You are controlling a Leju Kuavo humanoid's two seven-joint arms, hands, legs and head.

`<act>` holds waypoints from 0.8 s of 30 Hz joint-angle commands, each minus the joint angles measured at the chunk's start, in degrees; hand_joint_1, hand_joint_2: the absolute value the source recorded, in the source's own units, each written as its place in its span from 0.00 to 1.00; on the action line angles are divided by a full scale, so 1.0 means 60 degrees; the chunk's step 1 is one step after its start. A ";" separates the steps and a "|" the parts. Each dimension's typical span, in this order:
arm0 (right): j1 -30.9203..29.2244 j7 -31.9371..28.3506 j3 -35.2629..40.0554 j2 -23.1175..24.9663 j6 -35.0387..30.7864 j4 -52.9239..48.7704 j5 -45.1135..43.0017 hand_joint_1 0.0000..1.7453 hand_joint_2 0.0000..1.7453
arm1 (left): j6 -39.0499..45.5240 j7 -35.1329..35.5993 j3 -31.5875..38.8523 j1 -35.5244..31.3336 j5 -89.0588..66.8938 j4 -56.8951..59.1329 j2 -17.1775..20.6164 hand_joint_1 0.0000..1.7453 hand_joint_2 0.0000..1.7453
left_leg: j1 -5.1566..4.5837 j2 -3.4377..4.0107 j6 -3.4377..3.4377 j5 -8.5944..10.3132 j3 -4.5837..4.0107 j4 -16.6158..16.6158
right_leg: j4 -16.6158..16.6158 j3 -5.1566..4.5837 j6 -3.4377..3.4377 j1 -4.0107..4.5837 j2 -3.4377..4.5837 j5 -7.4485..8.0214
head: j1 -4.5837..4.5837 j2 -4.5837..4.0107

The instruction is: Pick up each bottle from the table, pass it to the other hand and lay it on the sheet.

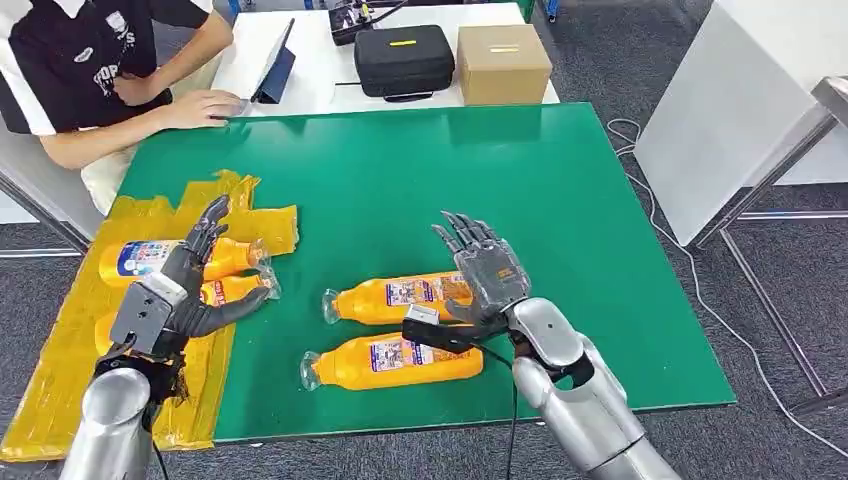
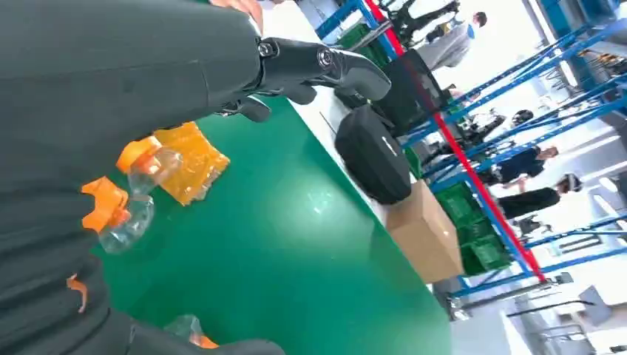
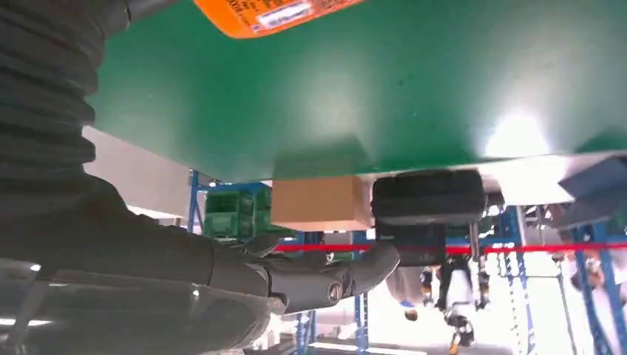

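On the green table (image 1: pixel 560 180), two orange bottles are lying on their sides near the middle of the near edge, the farther bottle (image 1: pixel 395 297) just beyond the nearer bottle (image 1: pixel 390 362), while the right hand (image 1: pixel 480 270) is hovering over their right ends with fingers spread and holding nothing. At the left, the left hand (image 1: pixel 185 285) is hanging open and empty above further bottles (image 1: pixel 150 258) lying on the yellow sheet (image 1: pixel 60 370), and a person's hand (image 1: pixel 200 108) is resting at the far left edge, near a black case (image 1: pixel 403 58) and a cardboard box (image 1: pixel 503 63).
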 commanded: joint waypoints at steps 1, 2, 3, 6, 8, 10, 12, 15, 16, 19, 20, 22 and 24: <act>-0.1593 0.0010 0.1335 -0.0014 0.0255 0.2196 -0.0170 0.00 1.00 | -0.0699 -0.0110 0.0010 0.0364 0.0779 -0.0454 -0.0116 0.00 1.00 | 0.0008 0.0037 -0.0018 -0.0014 0.0030 -0.0002 | -0.0013 0.0025 0.0000 0.0007 0.0026 0.0001 | 0.0000 0.0004; -0.1653 0.0010 0.1401 0.0006 0.0284 0.2321 -0.0218 0.00 1.00 | -0.0715 -0.0091 -0.0037 0.0359 0.0784 -0.0489 -0.0103 0.00 1.00 | 0.0004 0.0024 -0.0012 -0.0005 0.0013 -0.0003 | -0.0008 0.0008 0.0000 0.0003 0.0016 0.0003 | 0.0000 0.0000; -0.1713 0.0009 0.1501 0.0019 0.0324 0.2446 -0.0267 0.00 1.00 | -0.0720 -0.0034 -0.0081 0.0331 0.0792 -0.0485 -0.0094 0.00 1.00 | 0.0007 0.0027 -0.0018 -0.0011 0.0024 -0.0002 | -0.0011 0.0021 0.0000 0.0006 0.0016 -0.0001 | 0.0004 0.0004; -0.1853 0.0020 0.1693 0.0072 0.0401 0.2725 -0.0320 0.00 1.00 | -0.0695 0.0051 -0.0092 0.0283 0.0834 -0.0412 -0.0080 0.00 1.00 | 0.0010 0.0020 -0.0020 -0.0012 0.0031 -0.0003 | -0.0015 0.0031 0.0000 0.0009 0.0010 -0.0002 | 0.0000 0.0000; -0.1853 0.0020 0.1693 0.0072 0.0401 0.2725 -0.0320 0.00 1.00 | -0.0695 0.0051 -0.0092 0.0283 0.0834 -0.0412 -0.0080 0.00 1.00 | 0.0012 0.0023 -0.0021 -0.0015 0.0039 -0.0004 | -0.0019 0.0040 -0.0001 0.0012 0.0012 -0.0003 | 0.0000 0.0000; -0.1925 0.0028 0.1758 0.0133 0.0413 0.2878 -0.0325 0.00 1.00 | -0.0698 0.0053 -0.0097 0.0281 0.0838 -0.0375 -0.0073 0.00 1.00 | 0.0007 0.0013 -0.0016 -0.0009 0.0024 -0.0004 | -0.0013 0.0024 0.0000 0.0006 0.0005 -0.0002 | 0.0004 0.0000; -0.1943 0.0131 0.1849 0.0187 0.0363 0.3074 -0.0320 0.00 1.00 | -0.0685 0.0071 -0.0120 0.0286 0.0856 -0.0325 -0.0073 0.00 1.00 | 0.0004 0.0012 -0.0014 -0.0006 0.0021 -0.0006 | -0.0012 0.0020 0.0000 0.0003 0.0005 -0.0001 | 0.0000 0.0000; -0.1880 0.0338 0.1934 0.0213 0.0299 0.3177 -0.0224 0.00 1.00 | -0.0654 0.0080 -0.0174 0.0268 0.0884 -0.0213 -0.0003 0.00 1.00 | 0.0013 0.0016 -0.0026 -0.0017 0.0048 -0.0009 | -0.0025 0.0052 0.0000 0.0012 0.0003 -0.0006 | 0.0000 0.0004; -0.1810 0.0484 0.1949 0.0180 0.0323 0.3205 -0.0151 0.00 1.00 | -0.0592 0.0066 -0.0244 0.0237 0.0944 -0.0120 0.0082 0.00 1.00 | 0.0009 0.0009 -0.0018 -0.0009 0.0031 -0.0007 | -0.0017 0.0033 -0.0001 0.0008 0.0000 -0.0003 | 0.0000 0.0000; -0.1712 0.0616 0.1896 0.0119 0.0372 0.3289 -0.0133 0.00 1.00 | -0.0604 0.0070 -0.0297 0.0207 0.0962 -0.0030 0.0083 0.00 1.00 | 0.0015 0.0000 -0.0027 -0.0015 0.0048 -0.0009 | -0.0027 0.0057 -0.0001 0.0013 -0.0012 -0.0009 | 0.0000 0.0000; -0.1684 0.0604 0.1901 0.0104 0.0368 0.3299 -0.0136 0.00 1.00 | -0.0605 0.0070 -0.0305 0.0211 0.0961 -0.0025 0.0077 0.00 1.00 | 0.0010 -0.0001 -0.0022 -0.0010 0.0040 -0.0010 | -0.0023 0.0045 -0.0001 0.0008 -0.0010 -0.0006 | 0.0000 0.0000; -0.1665 0.0594 0.1900 0.0082 0.0369 0.3313 -0.0140 0.00 1.00 | -0.0606 0.0070 -0.0315 0.0215 0.0959 -0.0020 0.0070 0.00 1.00 | 0.0005 -0.0003 -0.0014 -0.0005 0.0027 -0.0009 | -0.0017 0.0029 0.0000 0.0004 -0.0010 -0.0004 | 0.0000 0.0000; -0.1683 0.0590 0.1895 0.0084 0.0371 0.3308 -0.0141 0.00 1.00 | -0.0607 0.0070 -0.0321 0.0215 0.0959 -0.0020 0.0065 0.00 1.00 | 0.0004 -0.0005 -0.0014 -0.0004 0.0025 -0.0009 | -0.0015 0.0026 0.0000 0.0002 -0.0011 -0.0004 | 0.0000 0.0004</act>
